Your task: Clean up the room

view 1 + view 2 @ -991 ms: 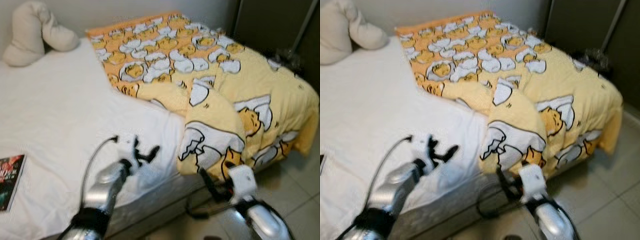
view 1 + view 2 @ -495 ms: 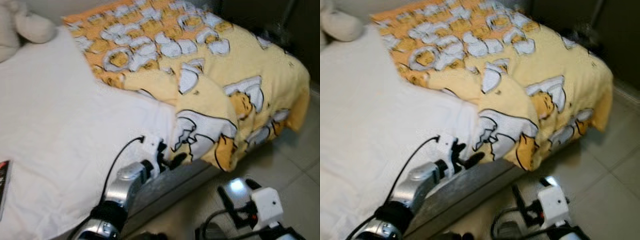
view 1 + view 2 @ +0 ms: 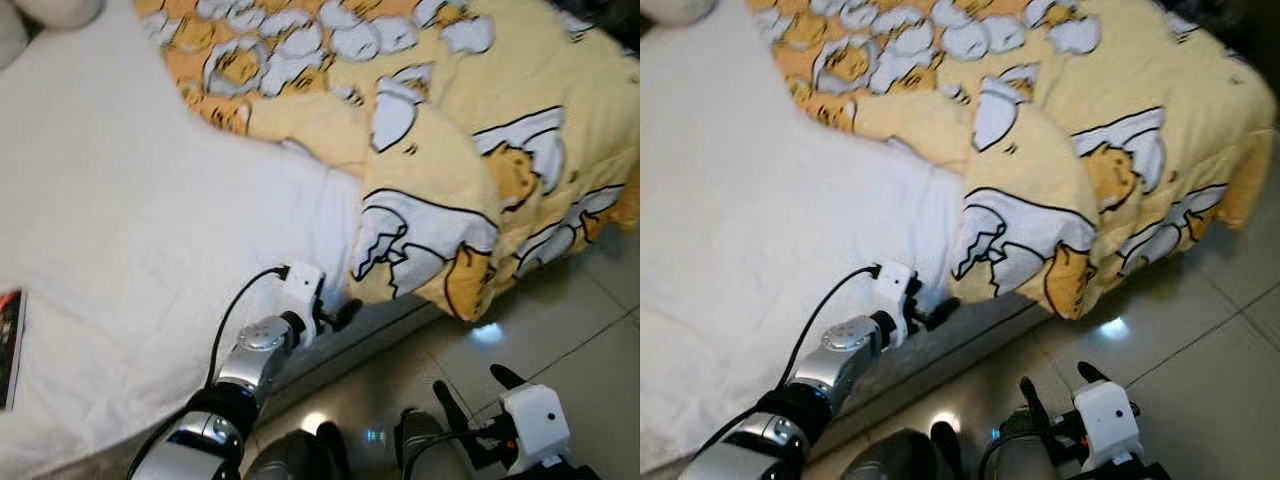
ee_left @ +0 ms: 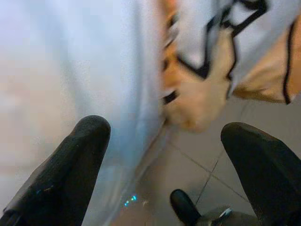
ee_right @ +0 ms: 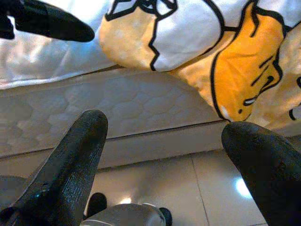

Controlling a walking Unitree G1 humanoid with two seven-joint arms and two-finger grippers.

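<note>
Our left gripper [image 3: 335,315], jaws wide, sits just beside the hanging yellow cartoon-print blanket [image 3: 440,210]; right gripper [image 5: 164,155] gapes wide below it.

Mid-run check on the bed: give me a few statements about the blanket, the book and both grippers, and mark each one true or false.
1. The left gripper is at the bed's edge beside the hanging corner of the yellow blanket. True.
2. The right gripper is clamped on the blanket. False: it hangs low over the tiled floor, its fingers spread and holding nothing.
3. A book lies on the white sheet to the robot's left. True.
4. The blanket covers the whole bed. False: it is bunched on the robot's right, leaving the white sheet bare.
5. The left gripper's fingers are open. True.
</note>
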